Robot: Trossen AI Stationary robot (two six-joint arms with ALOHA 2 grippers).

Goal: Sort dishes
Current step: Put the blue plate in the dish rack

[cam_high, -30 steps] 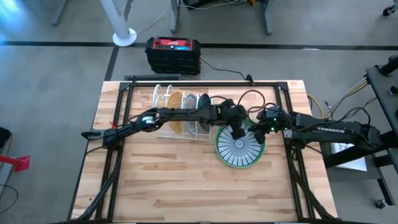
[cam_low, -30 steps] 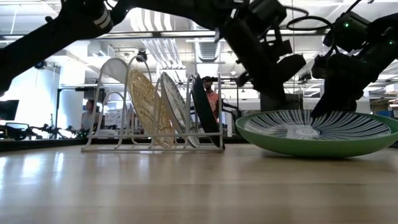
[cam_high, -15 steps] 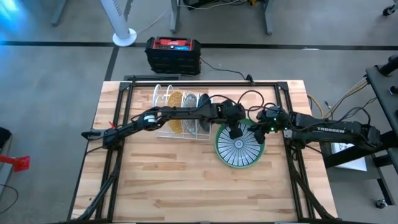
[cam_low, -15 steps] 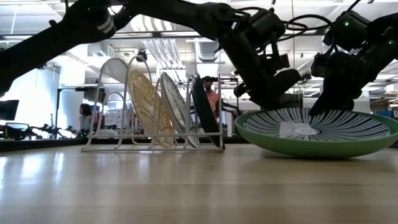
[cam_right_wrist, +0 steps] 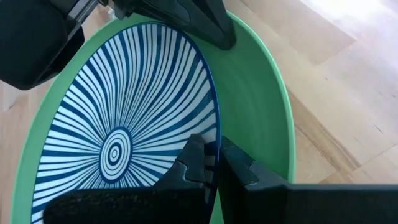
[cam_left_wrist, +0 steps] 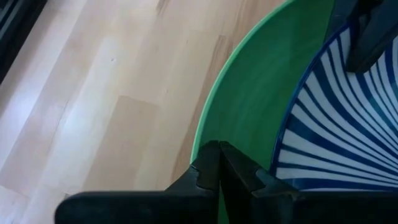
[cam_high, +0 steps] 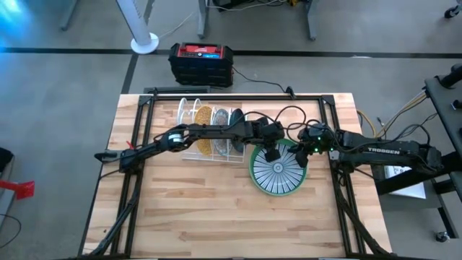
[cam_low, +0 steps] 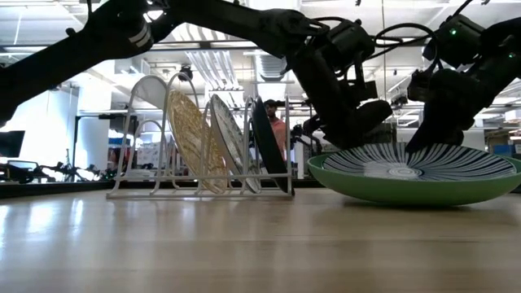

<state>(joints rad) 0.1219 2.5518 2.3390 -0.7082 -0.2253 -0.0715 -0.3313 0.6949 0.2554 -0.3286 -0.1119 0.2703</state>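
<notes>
A light green plate (cam_high: 254, 173) lies flat on the table right of centre, and a white plate with blue rays (cam_high: 278, 170) lies inside it. My left gripper (cam_left_wrist: 219, 149) is shut, its tips down at the green plate's far-left rim (cam_left_wrist: 200, 140). My right gripper (cam_right_wrist: 214, 158) is shut at the rayed plate's far-right rim. A mustard speckled plate (cam_low: 189, 138), a white patterned plate (cam_low: 229, 138) and a dark plate (cam_low: 269, 142) stand on edge in the white wire rack (cam_low: 130, 163). My left gripper's shut fingertips sit right at the green plate's rim (cam_left_wrist: 198, 149), slanting down from the table's left and far side; I cannot tell whether they touch it. My right gripper pinches the rayed plate's rim (cam_right_wrist: 215, 127) between its two fingers, slanting down from the table's right. The plate still lies in the green plate.
The rack (cam_high: 209, 133) stands just left of the green plate, at the table's far middle. A black and red box (cam_high: 201, 61) sits on the floor behind the table. The near half of the table top (cam_high: 216, 217) is bare wood.
My left gripper has sunk, staying shut, and moved a little toward the table's left, from above the rayed plate down to the green plate's far-left rim. My right gripper and both plates have kept still.
</notes>
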